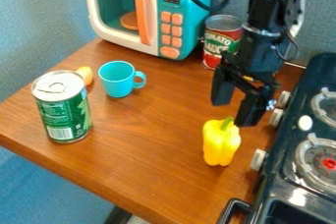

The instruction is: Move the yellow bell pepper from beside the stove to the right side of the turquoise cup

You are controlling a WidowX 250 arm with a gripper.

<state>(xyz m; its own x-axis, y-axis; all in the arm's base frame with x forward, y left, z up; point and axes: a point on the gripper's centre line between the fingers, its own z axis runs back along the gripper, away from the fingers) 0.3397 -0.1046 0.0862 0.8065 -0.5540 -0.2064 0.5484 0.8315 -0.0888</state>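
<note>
Yellow and glossy, the pepper point(220, 142) stands on the wooden counter point(148, 139), its green stem up, near the stove point(289, 169). My end effector point(233, 112) hangs above and just behind it, open, with a gap between the fingers; I hold nothing. One fingertip looks very near the stem, though I cannot tell how high it is. If I came straight down from here, that finger could strike the pepper's top or shoulder and tip it over. A sideways nudge towards the stove could push it against a knob point(258, 159). Closing on the rounded, slick skin off-centre could make it twist or squirt away. Behind me, the red can point(222, 41) stands beside the toy microwave point(148, 14); swinging back low could knock it. The blue mug point(119, 79) and green can point(64, 107) stand well apart from me, so they seem at less risk.
</note>
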